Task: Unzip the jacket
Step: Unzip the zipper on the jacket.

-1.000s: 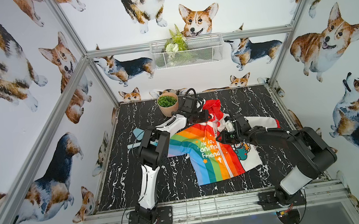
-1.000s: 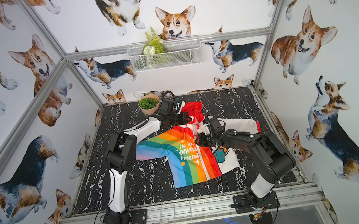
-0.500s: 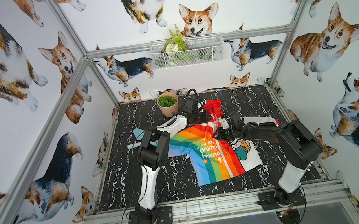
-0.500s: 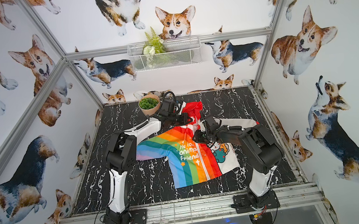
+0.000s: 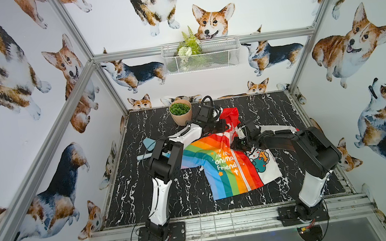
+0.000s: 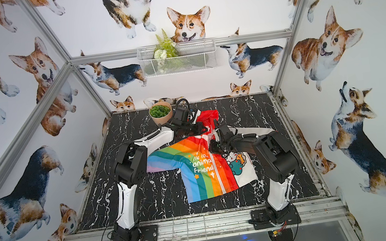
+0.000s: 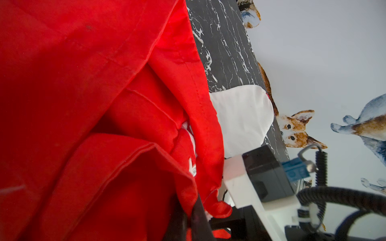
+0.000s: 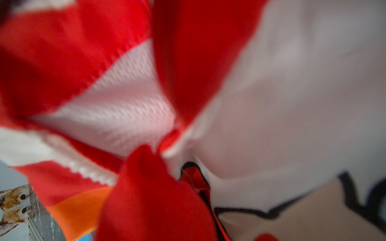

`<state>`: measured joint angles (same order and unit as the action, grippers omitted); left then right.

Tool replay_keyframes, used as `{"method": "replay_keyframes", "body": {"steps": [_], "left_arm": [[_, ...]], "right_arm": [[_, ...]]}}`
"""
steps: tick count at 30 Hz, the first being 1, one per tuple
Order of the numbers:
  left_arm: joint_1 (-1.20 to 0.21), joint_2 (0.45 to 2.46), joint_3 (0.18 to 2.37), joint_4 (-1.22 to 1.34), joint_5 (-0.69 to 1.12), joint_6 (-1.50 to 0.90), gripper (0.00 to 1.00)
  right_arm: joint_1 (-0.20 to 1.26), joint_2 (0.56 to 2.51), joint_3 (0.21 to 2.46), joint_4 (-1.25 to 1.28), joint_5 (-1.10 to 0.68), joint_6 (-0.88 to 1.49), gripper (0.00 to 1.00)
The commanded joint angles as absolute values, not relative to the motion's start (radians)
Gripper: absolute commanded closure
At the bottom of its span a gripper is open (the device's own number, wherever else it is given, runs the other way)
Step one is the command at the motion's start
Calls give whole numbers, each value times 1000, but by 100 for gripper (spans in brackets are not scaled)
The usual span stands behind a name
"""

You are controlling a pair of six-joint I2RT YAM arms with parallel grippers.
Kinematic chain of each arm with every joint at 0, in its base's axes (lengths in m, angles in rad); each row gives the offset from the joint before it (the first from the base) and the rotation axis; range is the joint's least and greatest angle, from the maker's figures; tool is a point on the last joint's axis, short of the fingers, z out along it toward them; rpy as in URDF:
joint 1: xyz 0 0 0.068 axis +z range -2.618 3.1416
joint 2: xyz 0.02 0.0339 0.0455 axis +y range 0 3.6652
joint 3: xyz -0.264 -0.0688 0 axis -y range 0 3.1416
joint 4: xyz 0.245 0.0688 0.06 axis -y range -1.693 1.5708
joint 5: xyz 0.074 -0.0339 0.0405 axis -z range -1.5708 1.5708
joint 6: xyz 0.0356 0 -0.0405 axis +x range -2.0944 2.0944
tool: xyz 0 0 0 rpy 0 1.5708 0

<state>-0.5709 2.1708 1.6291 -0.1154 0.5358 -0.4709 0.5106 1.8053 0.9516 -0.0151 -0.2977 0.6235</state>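
In both top views: on the black marbled table point(image 5: 146, 200) point(image 6: 126, 198), the jacket point(image 5: 227, 171) point(image 6: 203, 174), spread face up a little right of the middle. Hem toward the front edge, red hood point(image 5: 232, 114) point(image 6: 211, 116) toward the back edge. Rainbow sleeve point(image 5: 191, 154) stretched toward the left edge, white sleeve toward the right edge beneath the right arm point(image 5: 314, 151). Rainbow half and white cartoon half meeting edge to edge from chest down to hem. At the collar, just below the hood, the left pincer point(image 5: 224, 125) point(image 6: 203, 128), clamped tight on red cloth of the jacket. Low on the chest just below the collar, the right pincer point(image 5: 235, 144) point(image 6: 213, 147), touching the cloth where the two halves meet. Gap between its jaws hidden, so cannot tell whether wide or narrow. Near the back edge, left of the hood: a tan pot point(image 5: 182, 121) point(image 6: 162, 120) with a green plant.

From the left wrist: mostly red folds of the hood point(image 7: 104, 104), very near. Beyond them the white sleeve point(image 7: 242, 116) flat on the table point(image 7: 221, 41), and a black-and-white block of the right arm point(image 7: 261, 179).

From the right wrist: blurred cloth of the jacket pressed close. Red folds, white mesh lining point(image 8: 125, 100), white zipper teeth point(image 8: 92, 175), an orange stripe point(image 8: 77, 208). Own fingers hidden.
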Motion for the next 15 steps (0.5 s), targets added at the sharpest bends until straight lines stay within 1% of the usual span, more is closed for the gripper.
{"method": "replay_keyframes", "body": {"steps": [1,12,15], "left_arm": [[-571,2163,1634,-107,541,-468,100],[-572,2164,1634,-110,541,-464,100],[-572,2167,1635,-112,540,-464,100]], "right_arm": [[513,1809,957,-20,-309,638,84],[513,1803,957,-25,-308,632,98],[512,1792,953,-25,-302,628,100]]}}
